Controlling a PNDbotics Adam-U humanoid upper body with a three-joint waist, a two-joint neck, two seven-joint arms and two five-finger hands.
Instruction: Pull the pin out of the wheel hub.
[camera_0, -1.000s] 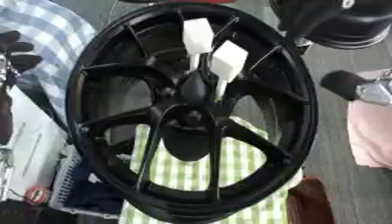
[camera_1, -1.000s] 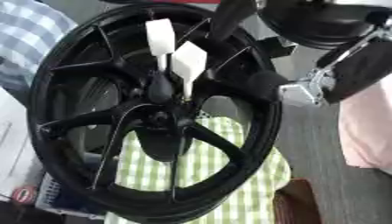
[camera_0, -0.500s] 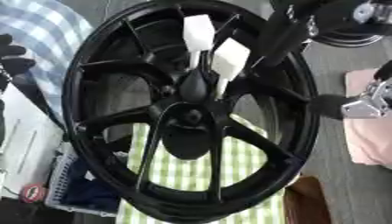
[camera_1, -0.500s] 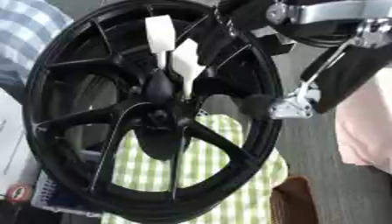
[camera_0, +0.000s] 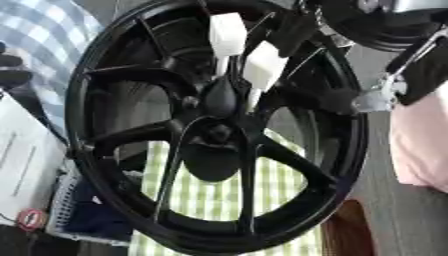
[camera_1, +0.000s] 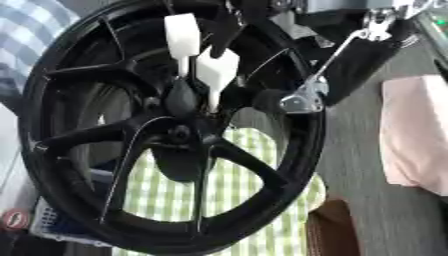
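- The right robot hand is near the hub, by the rim; I cannot tell whether its fingers are curled.
- Pinch one white pin and draw it straight out.
- Count: one wheel, two pins, both in the hub.
- The left robot hand sits at the left edge, state unclear.

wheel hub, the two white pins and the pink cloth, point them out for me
wheel hub (camera_0: 217, 134), left eye view, on the black centre where the spokes meet
white pins (camera_0: 262, 65), left eye view, on the nearer pin's blocky head
pink cloth (camera_1: 413, 132), right eye view, on its middle
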